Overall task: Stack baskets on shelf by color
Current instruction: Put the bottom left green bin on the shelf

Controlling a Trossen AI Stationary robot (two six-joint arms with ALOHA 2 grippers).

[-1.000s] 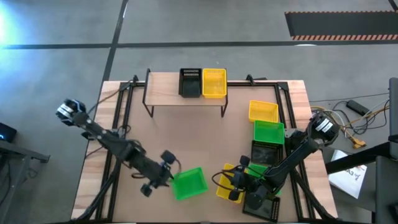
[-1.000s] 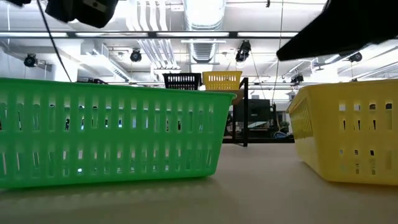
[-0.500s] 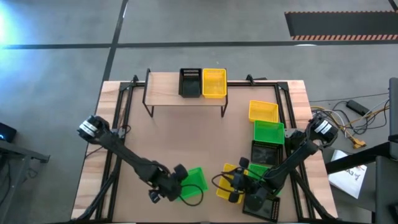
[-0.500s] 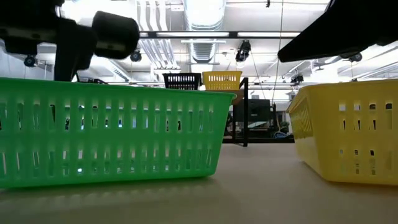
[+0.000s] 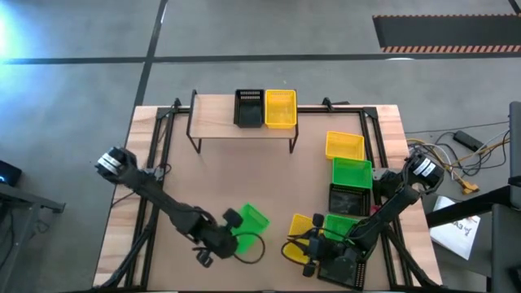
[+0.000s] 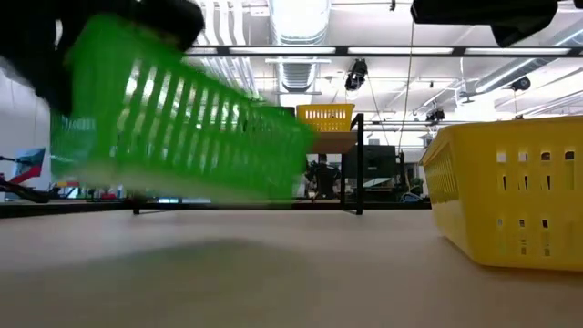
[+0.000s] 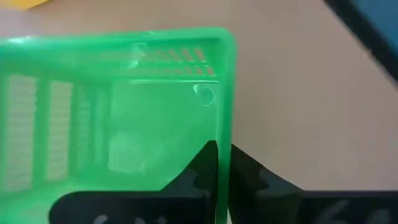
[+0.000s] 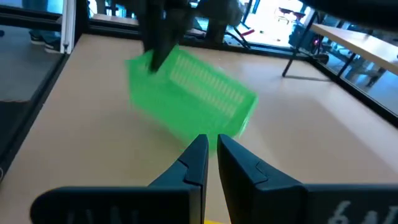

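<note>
The left gripper (image 7: 219, 163) is gripping 1 bright green slotted plastic basket (image 7: 118, 112), fingers (image 7: 198, 167) clenched astride its thin wall. The basket is looking light, slightly flexible. Beside it, the right gripper (image 8: 211, 152) is hovering, fingers nearly closed, empty.

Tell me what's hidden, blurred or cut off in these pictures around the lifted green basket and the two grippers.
- Low view: the green basket is motion-blurred, and it covers the black basket on the shelf.
- Left wrist view: the left gripper pinches the basket wall; the picture's edge cuts off the basket.
- High view: the right gripper is too small to read, and the arm covers baskets beneath.
</note>
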